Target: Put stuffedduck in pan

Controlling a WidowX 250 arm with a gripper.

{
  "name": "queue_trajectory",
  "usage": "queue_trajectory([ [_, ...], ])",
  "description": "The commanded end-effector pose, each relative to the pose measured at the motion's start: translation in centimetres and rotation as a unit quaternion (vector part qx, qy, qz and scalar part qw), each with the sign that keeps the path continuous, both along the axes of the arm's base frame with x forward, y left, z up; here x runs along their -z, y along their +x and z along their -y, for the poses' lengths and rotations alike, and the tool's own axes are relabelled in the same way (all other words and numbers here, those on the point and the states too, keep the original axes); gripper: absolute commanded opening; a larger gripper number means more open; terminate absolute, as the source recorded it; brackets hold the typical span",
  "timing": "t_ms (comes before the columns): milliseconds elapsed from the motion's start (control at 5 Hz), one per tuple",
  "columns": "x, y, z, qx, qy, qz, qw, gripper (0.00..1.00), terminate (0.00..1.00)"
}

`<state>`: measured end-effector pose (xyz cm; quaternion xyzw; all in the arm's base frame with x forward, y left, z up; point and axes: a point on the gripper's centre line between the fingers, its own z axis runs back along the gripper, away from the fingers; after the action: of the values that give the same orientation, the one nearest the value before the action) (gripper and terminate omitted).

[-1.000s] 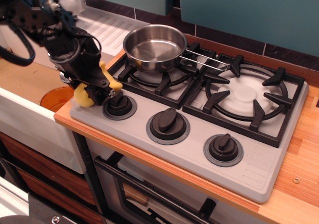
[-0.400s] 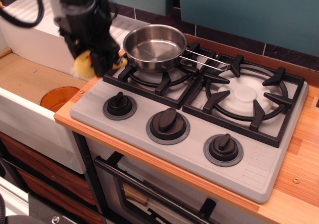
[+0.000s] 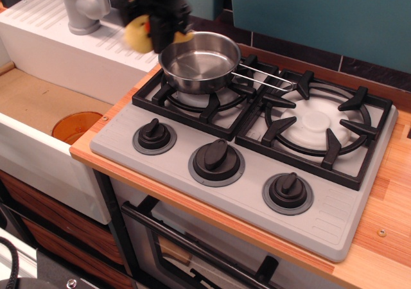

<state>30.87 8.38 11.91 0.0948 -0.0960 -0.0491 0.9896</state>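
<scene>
The stuffedduck (image 3: 137, 35) is a fuzzy yellow plush held in my gripper (image 3: 156, 33), in the air just left of the pan's far left rim. My gripper is black, comes down from the top edge and is shut on the duck; an orange bit shows beside one finger. The pan (image 3: 200, 61) is a shiny steel saucepan with nothing in it, standing on the rear left burner, its thin wire handle (image 3: 266, 78) pointing right.
The grey stove top (image 3: 321, 218) has two black burner grates and three black knobs (image 3: 216, 160) along the front. A white sink (image 3: 38, 103) with a grey tap (image 3: 80, 6) and an orange drain plug (image 3: 76, 126) lies to the left. A teal wall stands behind.
My gripper has carried the duck up from beside the left knob, then to the right and back, to just left of the pan's rim. The pan has not moved.
</scene>
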Motion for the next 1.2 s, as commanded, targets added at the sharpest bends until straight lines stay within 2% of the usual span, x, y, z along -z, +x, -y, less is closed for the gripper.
queue_trajectory([
  [0,-1.3,4.7,0.7,0.014,0.000,0.030,0.9994,0.00,0.00],
  [200,-0.7,5.4,0.7,0.029,-0.004,0.040,0.9988,1.00,0.00],
  [400,-0.3,5.5,0.7,0.027,-0.010,0.040,0.9988,1.00,0.00],
  [1000,-2.4,4.4,1.9,0.016,-0.003,0.027,0.9995,1.00,0.00],
])
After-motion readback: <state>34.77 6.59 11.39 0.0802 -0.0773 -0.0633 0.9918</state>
